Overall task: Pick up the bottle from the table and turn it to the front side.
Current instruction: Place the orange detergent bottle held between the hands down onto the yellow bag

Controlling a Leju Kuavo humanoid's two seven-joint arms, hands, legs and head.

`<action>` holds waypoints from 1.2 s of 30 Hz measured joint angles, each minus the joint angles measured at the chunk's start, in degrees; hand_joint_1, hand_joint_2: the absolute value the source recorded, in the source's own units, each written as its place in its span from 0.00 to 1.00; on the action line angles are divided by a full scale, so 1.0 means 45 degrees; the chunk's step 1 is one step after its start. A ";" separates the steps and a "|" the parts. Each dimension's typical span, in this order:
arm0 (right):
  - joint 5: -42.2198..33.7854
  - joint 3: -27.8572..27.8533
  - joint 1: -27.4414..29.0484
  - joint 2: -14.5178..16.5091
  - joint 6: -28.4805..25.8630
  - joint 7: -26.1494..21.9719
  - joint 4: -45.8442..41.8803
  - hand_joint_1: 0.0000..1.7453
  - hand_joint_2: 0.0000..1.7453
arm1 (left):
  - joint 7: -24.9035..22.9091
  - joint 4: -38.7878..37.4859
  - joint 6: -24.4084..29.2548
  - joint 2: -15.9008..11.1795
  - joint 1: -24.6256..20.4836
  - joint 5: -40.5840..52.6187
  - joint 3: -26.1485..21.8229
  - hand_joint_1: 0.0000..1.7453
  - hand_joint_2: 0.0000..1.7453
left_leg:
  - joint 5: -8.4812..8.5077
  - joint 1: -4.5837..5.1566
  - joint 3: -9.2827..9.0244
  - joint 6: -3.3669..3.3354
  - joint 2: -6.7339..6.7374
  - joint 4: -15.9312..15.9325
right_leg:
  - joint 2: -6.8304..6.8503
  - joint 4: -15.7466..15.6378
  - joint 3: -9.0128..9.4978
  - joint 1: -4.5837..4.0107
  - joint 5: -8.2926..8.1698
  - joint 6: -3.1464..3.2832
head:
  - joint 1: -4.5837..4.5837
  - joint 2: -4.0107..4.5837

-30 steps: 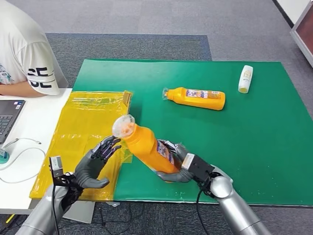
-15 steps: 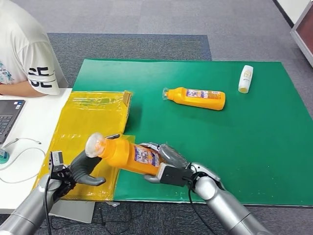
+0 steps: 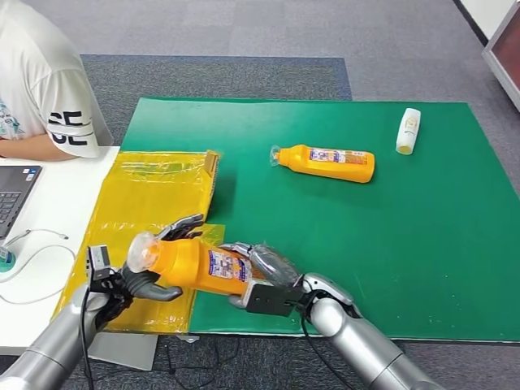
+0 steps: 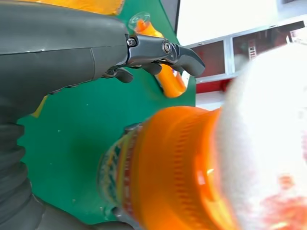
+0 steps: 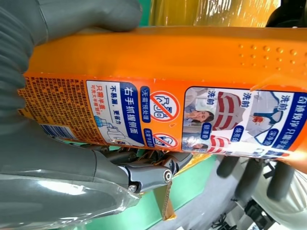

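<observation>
An orange bottle (image 3: 196, 264) with a clear cap and a blue-and-white label lies nearly level in the air over the near edge of the green mat (image 3: 380, 244), its cap pointing left. My right hand (image 3: 266, 270) grips its base end; in the right wrist view the right hand (image 5: 54, 158) wraps the bottle (image 5: 163, 57) below the label. My left hand (image 3: 140, 284) cups the neck end, fingers (image 3: 182, 227) stretched past it and thumb beneath. In the left wrist view a gap shows between the left hand (image 4: 54, 52) and the bottle (image 4: 173, 167).
A second orange bottle (image 3: 325, 162) lies on the mat further back, and a small white bottle (image 3: 408, 130) at the far right. A yellow plastic bag (image 3: 147, 203) covers the mat's left edge. A person (image 3: 43, 81) sits at a white table with a laptop (image 3: 12, 195).
The right hand has tipped the bottle from a steep tilt to nearly level and carried it left. The left hand has come in around the neck and cap end.
</observation>
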State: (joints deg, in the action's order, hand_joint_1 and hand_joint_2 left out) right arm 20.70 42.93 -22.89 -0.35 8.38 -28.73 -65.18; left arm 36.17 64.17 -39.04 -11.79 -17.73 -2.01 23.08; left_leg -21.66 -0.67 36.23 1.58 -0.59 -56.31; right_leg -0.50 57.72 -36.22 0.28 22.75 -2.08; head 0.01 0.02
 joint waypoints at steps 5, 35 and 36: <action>-0.0554 -0.0002 -0.0029 0.0147 0.0361 -0.0011 0.0204 1.00 1.00 | 0.0000 0.0079 -0.0102 0.0281 -0.0100 -0.0046 0.0005 0.00 1.00 | 0.0000 -0.0001 0.0000 0.0001 0.0000 0.0000 | 0.0000 0.0000 -0.0001 0.0000 0.0000 0.0000 | 0.0000 0.0000; 0.1661 -0.0016 0.0109 0.1009 -0.1813 0.0855 0.0608 1.00 1.00 | 0.0002 0.0078 -0.0179 0.1200 -0.0217 -0.0305 -0.0283 0.50 1.00 | -0.0001 -0.0001 0.0002 0.0000 0.0000 0.0000 | 0.0000 0.0000 -0.0001 0.0000 0.0001 0.0000 | 0.0000 0.0000; 0.1718 -0.0004 0.0151 0.1037 -0.1824 0.0877 0.0608 1.00 1.00 | 0.0004 0.0077 -0.0197 0.1212 -0.0203 -0.0324 -0.0302 0.75 1.00 | -0.0001 -0.0001 0.0003 0.0000 0.0000 0.0000 | 0.0000 0.0000 -0.0001 0.0000 0.0001 0.0000 | 0.0000 0.0000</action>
State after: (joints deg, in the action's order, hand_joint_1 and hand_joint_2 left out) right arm 28.43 42.91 -22.21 4.31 0.17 -24.78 -62.45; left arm 36.19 64.51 -39.93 -6.33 -18.64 -3.47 21.72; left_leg -21.67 -0.67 36.25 1.57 -0.59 -56.31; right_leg -0.50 57.72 -36.23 0.28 22.76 -2.08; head 0.01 0.02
